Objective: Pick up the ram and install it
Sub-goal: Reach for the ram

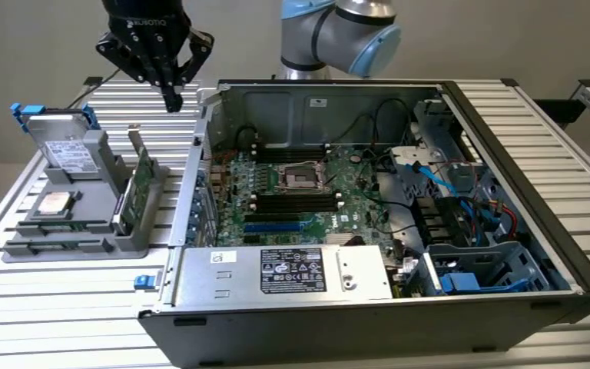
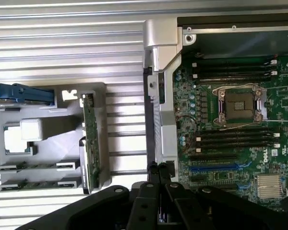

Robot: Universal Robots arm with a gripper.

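- The ram [image 1: 64,226], as far as I can tell, is the thin green stick lying low in the grey holder [image 1: 13,247], at the end nearest the exterior camera. It has not been lifted.
- The taller expansion card [image 1: 142,181] stands upright in the same holder, apart from the ram.
- My gripper [image 1: 173,98] hangs above the table between the holder and the case [image 1: 377,338], its fingers pressed together on nothing.
- The black slots [image 1: 295,201] on the motherboard [image 1: 346,223] look empty, so I judge that both pickup and seating remain.
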